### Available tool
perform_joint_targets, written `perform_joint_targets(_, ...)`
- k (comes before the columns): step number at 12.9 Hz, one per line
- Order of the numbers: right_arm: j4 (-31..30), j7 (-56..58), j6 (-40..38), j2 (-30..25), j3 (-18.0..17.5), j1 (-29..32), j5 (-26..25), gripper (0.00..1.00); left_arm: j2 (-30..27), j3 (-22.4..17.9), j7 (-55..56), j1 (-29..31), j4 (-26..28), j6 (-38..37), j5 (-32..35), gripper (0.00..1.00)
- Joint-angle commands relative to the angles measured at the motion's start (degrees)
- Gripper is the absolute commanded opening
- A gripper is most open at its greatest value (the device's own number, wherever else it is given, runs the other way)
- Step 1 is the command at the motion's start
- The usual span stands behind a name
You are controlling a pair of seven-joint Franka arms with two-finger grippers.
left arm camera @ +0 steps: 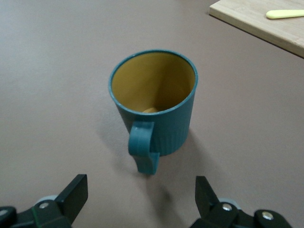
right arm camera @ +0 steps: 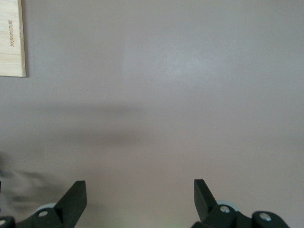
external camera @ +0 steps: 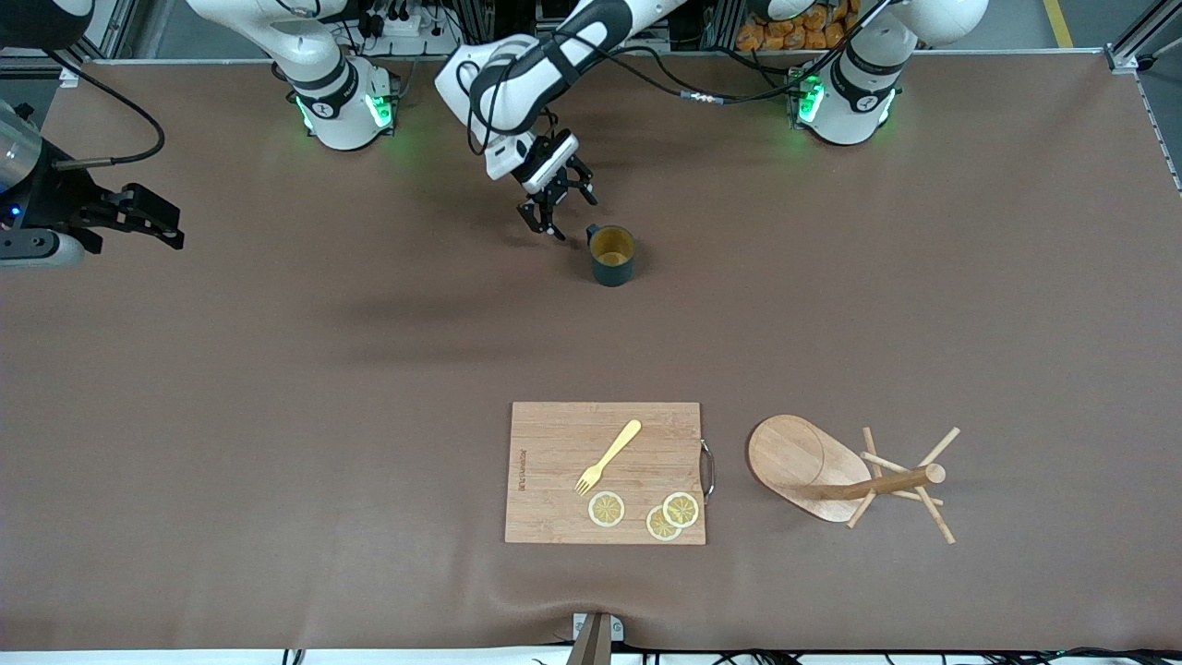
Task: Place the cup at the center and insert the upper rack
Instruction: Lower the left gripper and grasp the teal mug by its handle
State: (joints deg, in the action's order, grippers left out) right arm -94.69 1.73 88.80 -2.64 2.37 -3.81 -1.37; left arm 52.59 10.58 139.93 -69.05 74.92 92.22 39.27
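The left claw [external camera: 557,208] hangs released just beside the upright cup [external camera: 611,255] on the desk [external camera: 277,416], the right claw [external camera: 157,222] waits released, and the upper rack [external camera: 836,473] stands upright beside the cutting board [external camera: 554,453].

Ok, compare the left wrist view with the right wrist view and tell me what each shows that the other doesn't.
Only the left wrist view shows the cup, upright on the table just ahead of the open left gripper, handle turned toward the jaws, plus the handle end of a yellow fork on the cutting board. Only the right wrist view shows the board's printed edge and the open right gripper over bare table. Both share the brown table surface and part of the cutting board.
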Motion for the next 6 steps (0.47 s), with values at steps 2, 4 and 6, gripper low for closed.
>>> perform_joint_targets(2, 0.3, 0.4, -1.2, -0.7, -1.0, 1.3, 0.2, 1.00, 2.3, -0.5, 1.4, -1.1, -1.2, -0.4, 3.1, 0.98)
perform_joint_targets(4, 0.3, -0.1, -1.2, -0.7, -1.1, 1.3, 0.7, 1.00, 2.3, -0.9, 1.4, -1.1, -0.3, -0.6, 3.5, 0.90)
perform_joint_targets(6, 0.3, -0.1, -1.4, -0.8, -1.1, 1.3, 1.0, 1.00, 2.2, -1.5, 1.4, -1.1, 0.3, -0.8, 4.0, 0.87)
